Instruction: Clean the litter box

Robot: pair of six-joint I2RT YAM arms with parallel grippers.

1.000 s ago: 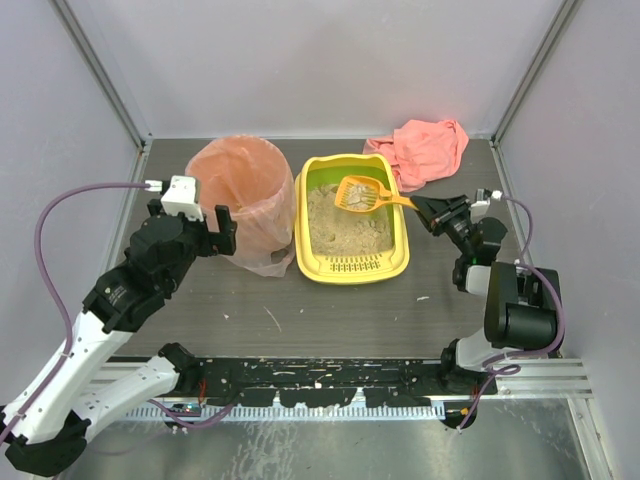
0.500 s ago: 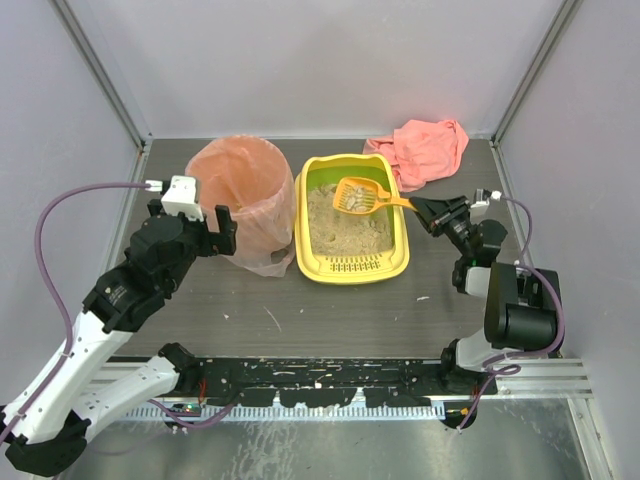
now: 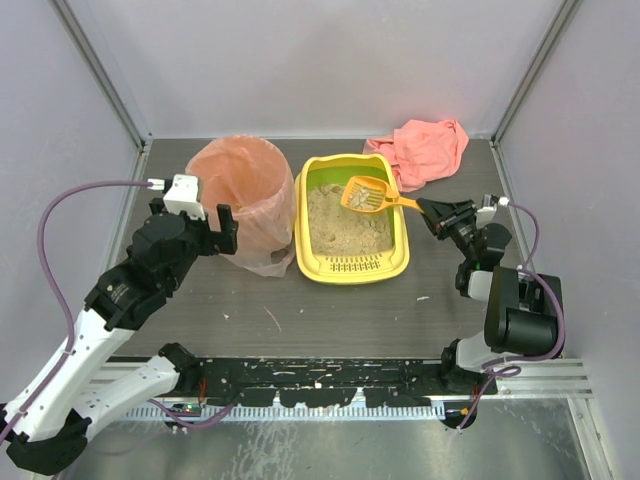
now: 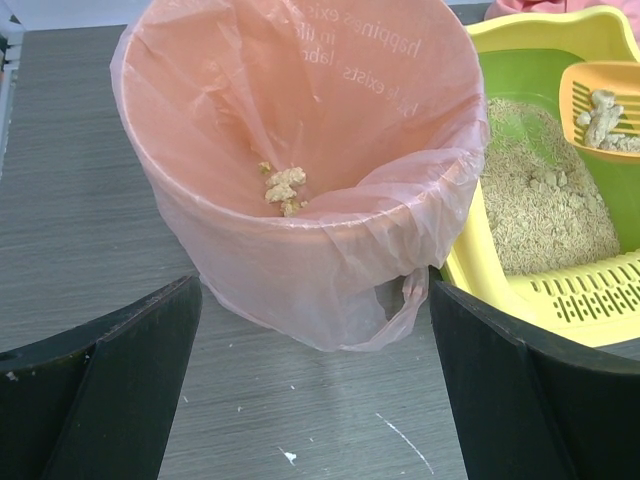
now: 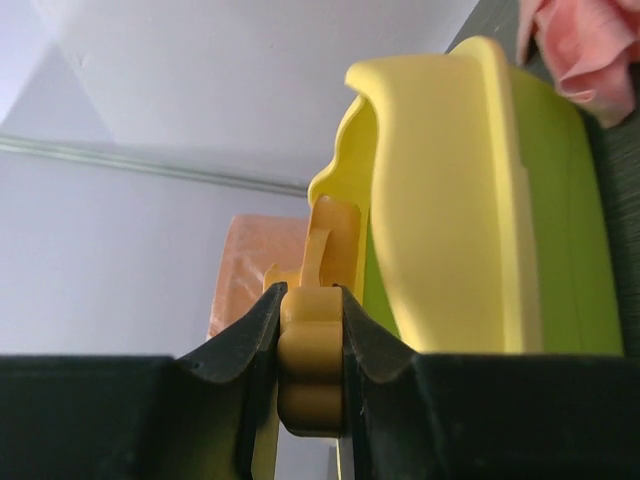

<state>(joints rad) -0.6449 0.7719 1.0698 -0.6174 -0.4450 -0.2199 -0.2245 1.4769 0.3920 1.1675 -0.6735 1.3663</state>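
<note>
The yellow litter box (image 3: pixel 352 264), green inside with beige litter, sits mid-table; it also shows in the left wrist view (image 4: pixel 590 300) and the right wrist view (image 5: pixel 450 200). My right gripper (image 3: pixel 428 208) is shut on the handle of an orange slotted scoop (image 3: pixel 366 193), held over the far right part of the box with clumps in it. The scoop's handle (image 5: pixel 311 360) is clamped between the fingers. The scoop's head shows in the left wrist view (image 4: pixel 605 100). My left gripper (image 3: pixel 215 228) is open and empty, just in front of the round bin.
A round bin lined with a pink bag (image 3: pixel 240 190) stands left of the litter box; a few clumps (image 4: pixel 283 187) lie inside it. A pink cloth (image 3: pixel 425 148) lies at the back right. Side walls stand close on both sides.
The right gripper has moved the scoop slightly right. The left arm has barely moved.
</note>
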